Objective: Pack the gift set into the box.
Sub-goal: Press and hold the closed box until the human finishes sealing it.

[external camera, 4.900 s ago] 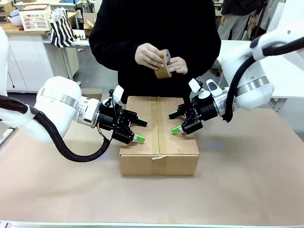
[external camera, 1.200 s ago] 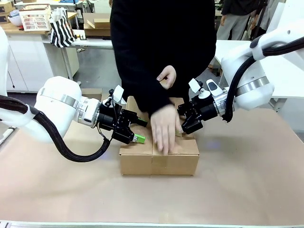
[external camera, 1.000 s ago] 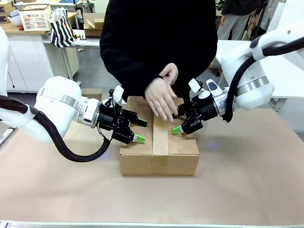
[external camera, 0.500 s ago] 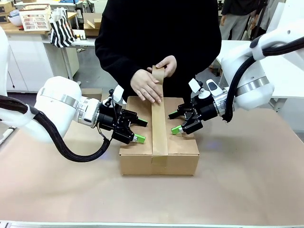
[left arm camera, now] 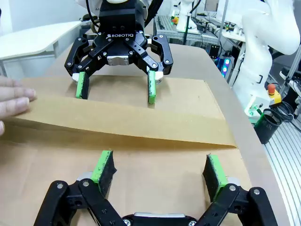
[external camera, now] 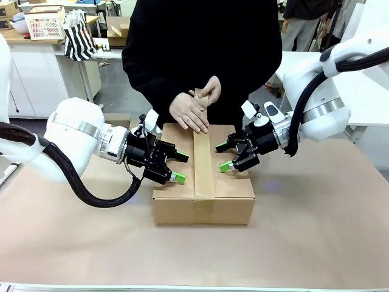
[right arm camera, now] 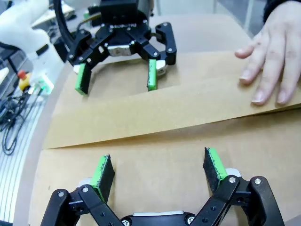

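Sitting at the middle of the brown paper-covered tabletop, the large plain brown corrugated cardboard box has its top flaps folded shut, with a wide strip of brown packing tape running along the centre seam and down the near face. Nothing of the gift set shows in any view; the closed flaps hide the inside of the box.

Both arms hover over the box top, 1 on each side of the tape. The left gripper has its jaws spread wide and empty, green pads just above the cardboard. The right gripper is likewise spread wide, gripping nothing.

At the far edge, the person's hand presses the tape down, while the other hand holds the strip up behind it.
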Tool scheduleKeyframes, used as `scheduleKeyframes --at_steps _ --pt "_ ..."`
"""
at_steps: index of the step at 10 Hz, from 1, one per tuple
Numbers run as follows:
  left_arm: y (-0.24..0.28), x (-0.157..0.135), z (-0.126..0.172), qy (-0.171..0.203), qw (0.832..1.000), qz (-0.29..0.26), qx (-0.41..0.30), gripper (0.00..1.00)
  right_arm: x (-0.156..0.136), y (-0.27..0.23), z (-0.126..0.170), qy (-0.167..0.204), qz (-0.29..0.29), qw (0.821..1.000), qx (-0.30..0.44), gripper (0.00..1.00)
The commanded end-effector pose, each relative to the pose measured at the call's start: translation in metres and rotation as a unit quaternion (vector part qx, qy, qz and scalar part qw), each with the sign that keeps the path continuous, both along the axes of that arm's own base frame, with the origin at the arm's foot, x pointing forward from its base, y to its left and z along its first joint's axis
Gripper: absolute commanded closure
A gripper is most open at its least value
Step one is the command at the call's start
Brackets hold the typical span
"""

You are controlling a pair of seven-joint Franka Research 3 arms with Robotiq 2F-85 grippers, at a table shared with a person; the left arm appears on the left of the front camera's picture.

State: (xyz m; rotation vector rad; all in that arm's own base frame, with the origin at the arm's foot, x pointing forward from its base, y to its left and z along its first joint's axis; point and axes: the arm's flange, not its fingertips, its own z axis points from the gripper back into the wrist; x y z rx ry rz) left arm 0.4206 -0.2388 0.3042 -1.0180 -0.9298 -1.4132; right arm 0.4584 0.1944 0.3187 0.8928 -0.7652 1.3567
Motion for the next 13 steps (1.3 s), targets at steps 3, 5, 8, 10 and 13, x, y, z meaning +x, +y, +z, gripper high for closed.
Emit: scheduleKeyframes --at_steps 3,5,8,10,13 --pt "0.0009 -0.0023 -0.0021 -0.003 1.0 -0.003 -0.002 0.0 -0.0012 -0.0004 -0.0033 0.003 -0.005 1.0 0.003 0.0" --pt "0.0009 -0.0023 -0.0021 -0.003 1.0 -0.003 -0.002 0.0 -0.0012 -0.0004 -0.0033 0.003 -0.005 1.0 0.003 0.0" --pt "0.0009 -0.0023 -0.0021 -0.003 1.0 -0.003 -0.002 0.0 -0.0012 -0.0004 -0.0033 0.003 -0.005 1.0 0.003 0.0" --pt "0.0009 -0.0023 -0.0021 -0.003 1.0 -0.003 -0.002 0.0 -0.0012 -0.0004 -0.0033 0.003 -0.005 1.0 0.003 0.0" --pt "0.0009 -0.0023 -0.0021 -0.003 1.0 -0.003 -0.002 0.0 -0.0012 -0.0004 -0.0033 0.003 -0.005 1.0 0.003 0.0"
